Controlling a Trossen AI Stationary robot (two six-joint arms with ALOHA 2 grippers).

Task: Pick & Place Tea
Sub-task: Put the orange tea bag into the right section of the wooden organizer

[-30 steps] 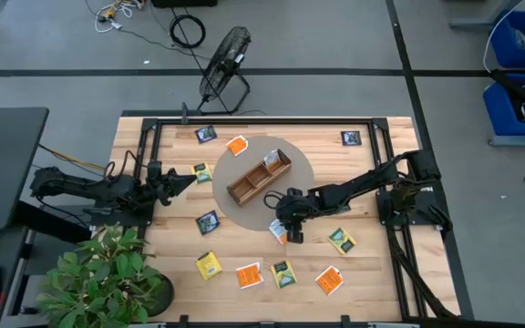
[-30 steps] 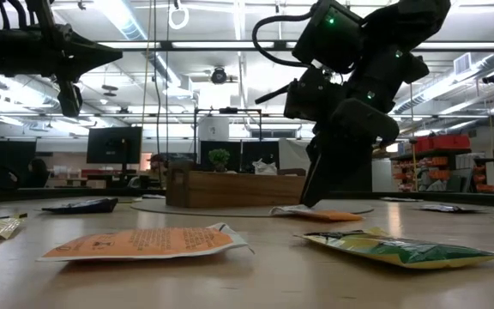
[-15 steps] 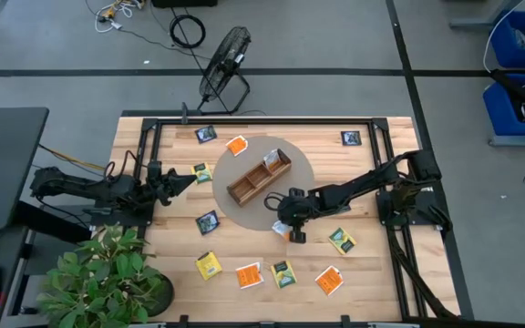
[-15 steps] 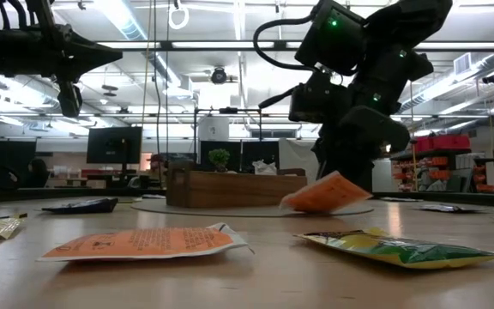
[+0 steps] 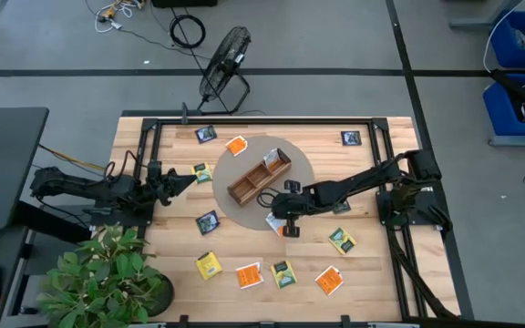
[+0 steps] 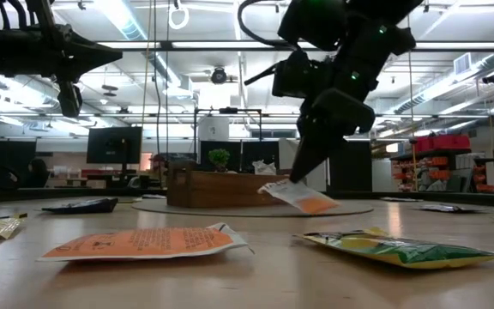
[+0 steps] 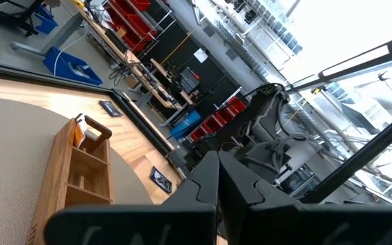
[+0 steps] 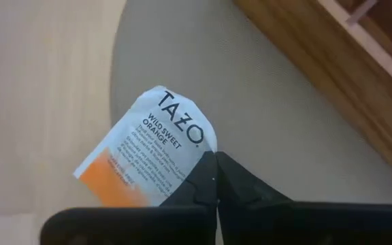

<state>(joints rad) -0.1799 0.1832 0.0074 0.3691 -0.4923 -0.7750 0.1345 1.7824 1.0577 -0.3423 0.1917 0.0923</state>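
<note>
the right gripper (image 5: 285, 221), at the frame's centre, has its jaws pinched on one corner of an orange-and-white tea packet (image 6: 301, 196), held just above the desk (image 5: 372, 264) beside the wooden tray (image 5: 244, 187). the packet looks light, thin and floppy, so an edge grip suits it. the tray's upper-right compartment holds a packet (image 5: 271, 161). the left gripper (image 5: 190, 178) waits at centre left, jaws closed on nothing.
</note>
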